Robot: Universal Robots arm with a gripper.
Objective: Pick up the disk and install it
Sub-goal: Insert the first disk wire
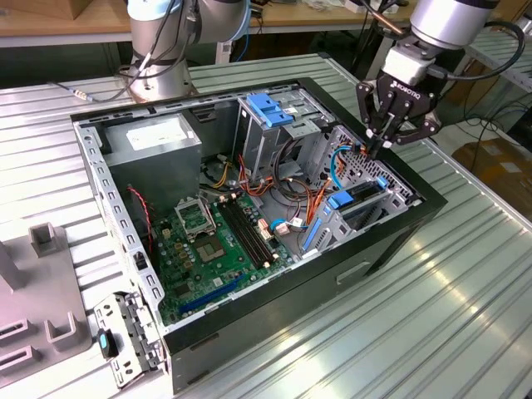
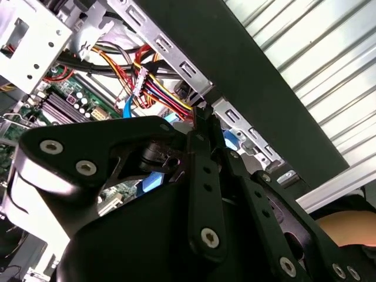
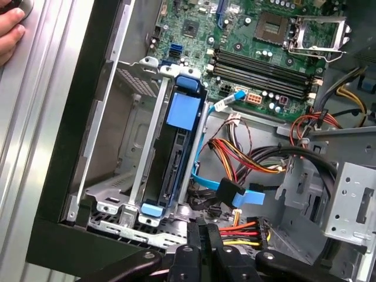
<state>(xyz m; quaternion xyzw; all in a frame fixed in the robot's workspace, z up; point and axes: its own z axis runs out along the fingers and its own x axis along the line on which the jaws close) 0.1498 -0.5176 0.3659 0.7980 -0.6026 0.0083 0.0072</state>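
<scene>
We see the black two-fingered gripper (image 1: pixel 376 146) on the silver arm poised over the front corner of the open black desktop computer case (image 1: pixel 391 241), at the exterior view's right, its fingers closed on something thin between them, tips just above the case's metal frame. In the first wrist view the closed fingertips (image 3: pixel 207 247) sit beside a bundle of red, yellow and orange power cables (image 3: pixel 247 161), and just beyond them the flat dark grey-black hard disk with bright blue plastic rails and tabs (image 3: pixel 176 170) stands on edge inside its grey metal drive bay (image 3: pixel 126 176), against the case's side wall. In the exterior view that disk (image 1: pixel 359 198) lies just below the gripper, apart from it. Further in lies the green motherboard (image 1: pixel 212 249) with its black memory slots, then the taller grey metal cage with the blue plastic top handle (image 1: pixel 270 112), and the grey power supply box (image 1: pixel 154 137) in the far corner. A person's hand (image 3: pixel 10 29) rests on the ribbed metal table (image 1: pixel 465 299) in the first wrist view.
</scene>
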